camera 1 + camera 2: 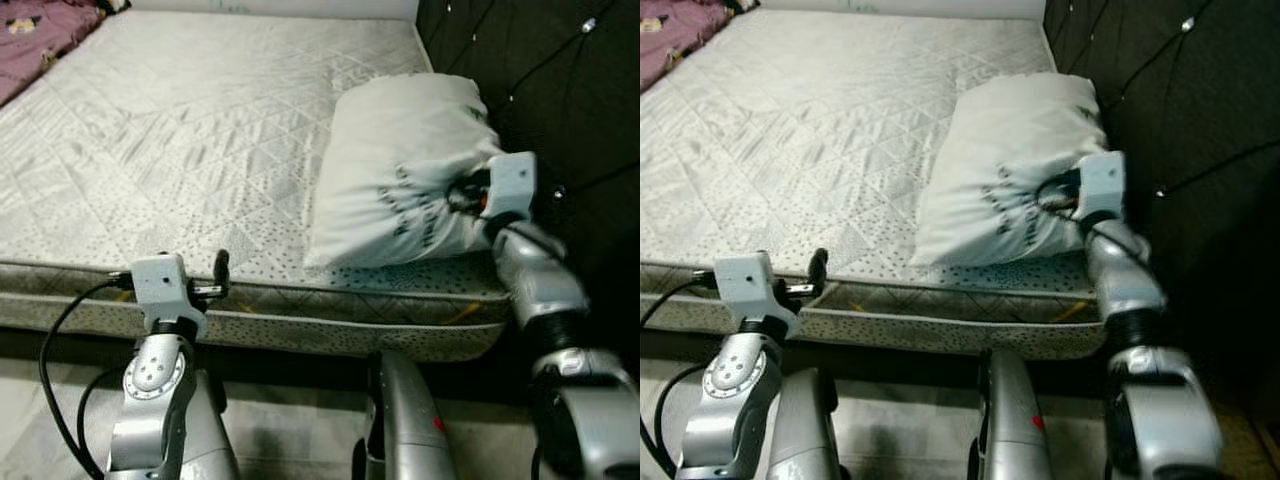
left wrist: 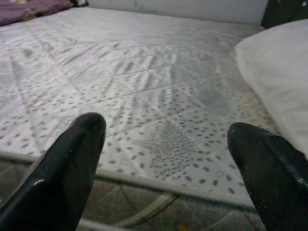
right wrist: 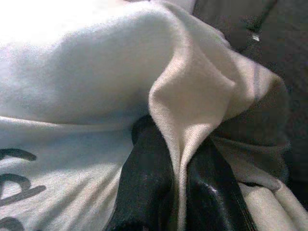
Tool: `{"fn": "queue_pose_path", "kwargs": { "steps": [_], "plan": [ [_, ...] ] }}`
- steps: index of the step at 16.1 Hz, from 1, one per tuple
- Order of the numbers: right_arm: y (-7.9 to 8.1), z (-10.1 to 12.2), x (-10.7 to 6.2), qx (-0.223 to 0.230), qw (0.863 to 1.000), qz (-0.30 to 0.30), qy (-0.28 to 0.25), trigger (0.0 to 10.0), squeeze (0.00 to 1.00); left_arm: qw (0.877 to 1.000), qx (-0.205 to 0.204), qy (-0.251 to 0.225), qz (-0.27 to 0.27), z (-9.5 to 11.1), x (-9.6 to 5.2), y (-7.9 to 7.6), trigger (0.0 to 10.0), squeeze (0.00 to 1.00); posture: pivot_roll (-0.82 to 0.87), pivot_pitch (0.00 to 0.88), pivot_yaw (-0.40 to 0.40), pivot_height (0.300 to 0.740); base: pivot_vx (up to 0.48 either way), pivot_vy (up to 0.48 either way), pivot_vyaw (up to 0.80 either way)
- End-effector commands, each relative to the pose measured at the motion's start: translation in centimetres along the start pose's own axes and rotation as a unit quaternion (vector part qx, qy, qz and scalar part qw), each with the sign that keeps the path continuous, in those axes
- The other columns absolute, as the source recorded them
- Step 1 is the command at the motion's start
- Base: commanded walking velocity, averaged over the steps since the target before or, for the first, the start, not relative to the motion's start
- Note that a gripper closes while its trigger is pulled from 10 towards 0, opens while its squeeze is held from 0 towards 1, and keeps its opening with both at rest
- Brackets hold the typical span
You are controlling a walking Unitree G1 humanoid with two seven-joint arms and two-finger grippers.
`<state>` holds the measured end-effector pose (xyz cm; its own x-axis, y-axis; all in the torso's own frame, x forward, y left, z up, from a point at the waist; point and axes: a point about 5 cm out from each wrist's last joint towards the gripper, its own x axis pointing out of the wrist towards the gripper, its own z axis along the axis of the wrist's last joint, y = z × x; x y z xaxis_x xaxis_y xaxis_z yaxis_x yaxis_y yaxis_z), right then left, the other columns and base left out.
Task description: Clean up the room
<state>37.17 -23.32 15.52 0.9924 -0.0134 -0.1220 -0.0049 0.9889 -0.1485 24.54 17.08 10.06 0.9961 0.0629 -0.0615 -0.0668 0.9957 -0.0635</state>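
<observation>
Jaws of the right gripper (image 3: 178, 192) pinch the pillow (image 1: 405, 170).

pillow (image 1: 400, 170): soft matt cloth (creased) | mattress (image 1: 180, 140): quilted satiny fabric | fingers (image 2: 72, 163): glossy black

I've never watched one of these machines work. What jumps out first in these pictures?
The big white pillow lying at the right end of the bare quilted mattress, against the dark tufted headboard. The right hand has pinched a fold of its cover between its black fingers. The left hand hangs open over the mattress's near edge, holding nothing.
</observation>
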Motion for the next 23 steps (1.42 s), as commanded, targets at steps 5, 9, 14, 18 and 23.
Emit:
{"fn": "queue_pose_path", "kwargs": {
  "steps": [5,9,14,18,23],
  "plan": [
    [-4.0,2.4,0.1,-0.008,0.997,-0.061,-0.037,0.0,0.0,1.0,0.005,0.001,0.004,-0.1,0.1,0.2,10.0,0.0,0.03,0.0,-0.035,0.501,0.0,0.0,0.0],
    [-5.3,0.6,-0.4,-0.015,0.996,-0.083,-0.016,0.0,0.0,1.0,0.009,0.001,-0.003,0.0,0.3,0.1,10.0,0.0,0.02,0.0,-0.021,0.501,0.0,0.0,0.0],
    [-2.3,-3.6,-2.0,-0.016,0.999,-0.03,0.014,10.0,0.0,1.0,0.009,0.002,-0.002,-0.1,0.2,0.1,10.0,0.0,0.02,0.0,-0.023,0.501,0.0,0.0,0.0],
    [-0.3,-5.9,-3.6,-0.031,0.999,-0.027,0.019,10.0,1.0,1.0,0.01,0.004,-0.007,-0.2,0.4,0.0,10.0,0.0,0.01,0.0,-0.017,0.501,0.0,0.0,0.0],
    [-1.2,-6.3,-5.4,-0.059,0.997,-0.042,0.036,10.0,1.0,1.0,0.002,0.011,-0.014,-0.5,0.0,-0.5,10.0,0.0,0.0,0.0,-0.025,0.501,0.0,0.0,0.0]
  ]
}}
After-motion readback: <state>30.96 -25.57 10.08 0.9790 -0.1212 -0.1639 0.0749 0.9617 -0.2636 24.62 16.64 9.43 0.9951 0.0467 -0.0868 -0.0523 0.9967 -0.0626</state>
